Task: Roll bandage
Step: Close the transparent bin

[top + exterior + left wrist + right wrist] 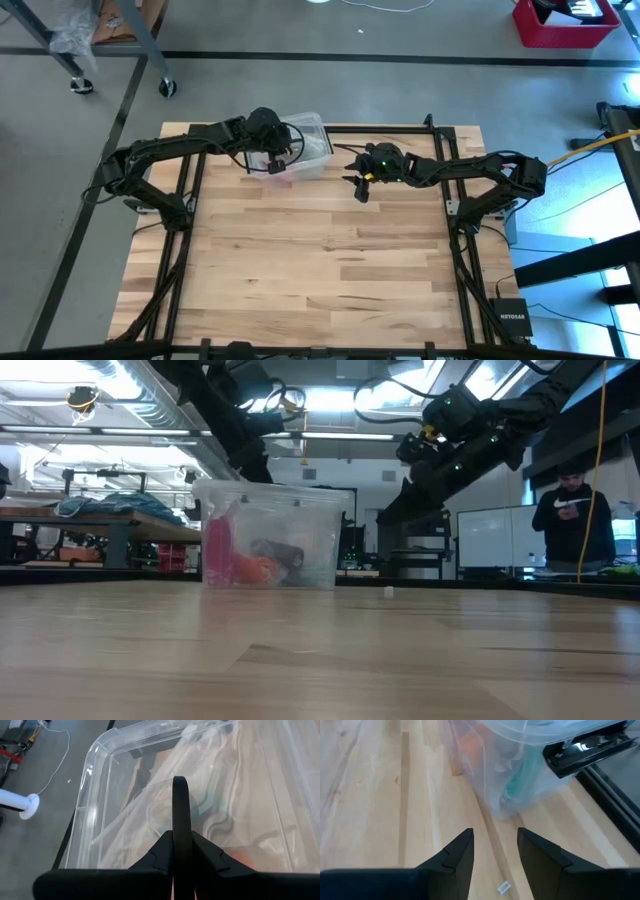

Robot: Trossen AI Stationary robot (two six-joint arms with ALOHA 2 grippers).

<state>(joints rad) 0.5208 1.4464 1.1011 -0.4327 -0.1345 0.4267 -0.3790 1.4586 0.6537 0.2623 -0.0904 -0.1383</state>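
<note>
Our left gripper [272, 160], fingers pressed together on nothing, hangs over the clear plastic box [312, 138] at upper centre; a dark roll [280, 552], likely the bandage, lies inside beneath it, and our right gripper [358, 185] waits half open beside the box

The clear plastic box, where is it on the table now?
In the high view the clear plastic box stands at the table's far edge, slightly left of centre. The left gripper is over it, and the right gripper hovers just to its right.

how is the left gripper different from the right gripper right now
The left gripper is above the clear plastic box, fingers pressed together; the right gripper is beside that box over bare table, fingers apart with nothing between them. Both are dark and two-fingered.
</note>
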